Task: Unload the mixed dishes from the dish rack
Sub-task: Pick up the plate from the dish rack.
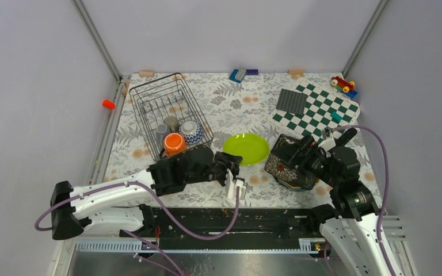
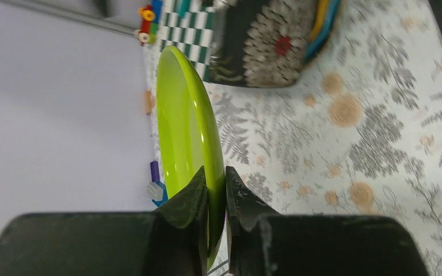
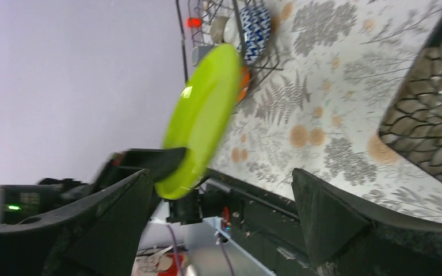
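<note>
Step in hand: the lime-green round plate is out of the dark wire dish rack and is being carried between the rack and the black floral square plate.
Left tool: clamped on the green plate's near rim.
Right tool: fingers wide apart, holding nothing, by the floral plate.
In rack: orange mug, blue-white patterned bowl, grey cups.
Next move: probably pass the plate in mid-air to the right tool, then let go.

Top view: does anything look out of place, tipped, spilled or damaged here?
Nothing spilled or broken. One stray: a small red-orange piece lies off the patterned table, beyond its left rail. The lime-green plate is simply gripped at its rim by the left hand.
</note>
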Available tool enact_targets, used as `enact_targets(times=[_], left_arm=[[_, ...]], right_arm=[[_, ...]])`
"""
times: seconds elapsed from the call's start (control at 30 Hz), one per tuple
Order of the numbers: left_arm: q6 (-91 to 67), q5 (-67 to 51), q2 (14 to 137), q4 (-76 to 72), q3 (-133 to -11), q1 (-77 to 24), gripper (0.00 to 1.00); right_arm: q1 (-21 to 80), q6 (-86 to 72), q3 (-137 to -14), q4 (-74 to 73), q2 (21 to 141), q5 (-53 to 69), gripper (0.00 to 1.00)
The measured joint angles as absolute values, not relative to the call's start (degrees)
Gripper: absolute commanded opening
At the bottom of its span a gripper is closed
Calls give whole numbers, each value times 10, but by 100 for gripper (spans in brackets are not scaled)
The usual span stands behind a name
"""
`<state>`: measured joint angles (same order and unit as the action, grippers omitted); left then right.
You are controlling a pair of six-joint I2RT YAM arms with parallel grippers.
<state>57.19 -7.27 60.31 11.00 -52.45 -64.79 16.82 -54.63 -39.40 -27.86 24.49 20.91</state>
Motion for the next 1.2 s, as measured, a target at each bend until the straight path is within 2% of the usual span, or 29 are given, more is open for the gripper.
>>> enact_targets(times=[0.23, 0.43, 0.5, 0.57, 0.63, 0.67, 0.7, 0.73, 0.77, 0.8, 1.0, 1.2], left_arm=[[655, 1, 628, 112, -477, -709, 0], [686, 44, 645, 53, -468, -734, 0], [692, 55, 659, 33, -468, -738, 0], [696, 63, 671, 20, -468, -740, 0], [701, 75, 684, 4, -468, -742, 3], [703, 79, 688, -4, -469, -743, 15], [704, 83, 693, -11, -469, -743, 33], [709, 88, 698, -15, -469, -744, 60], [709, 92, 703, -23, -469, -745, 91], [711, 94, 708, -31, -472, -746, 98], [678, 113, 726, -56, -489, -747, 99], [604, 127, 718, -65, -502, -741, 99]], right_arm=[[168, -624, -354, -191, 295, 266, 84], [168, -639, -338, -179, 319, 272, 62], [168, -639, -336, -175, 320, 272, 51], [168, -640, -335, -168, 320, 272, 33], [168, -641, -329, -160, 325, 266, 20], [166, -642, -324, -157, 329, 266, 10], [166, -644, -319, -154, 333, 267, 0], [166, -648, -315, -150, 337, 267, 0], [165, -648, -309, -147, 340, 265, 0], [165, -649, -303, -143, 343, 267, 0], [166, -651, -288, -130, 326, 258, 0], [162, -620, -298, -158, 284, 190, 0]])
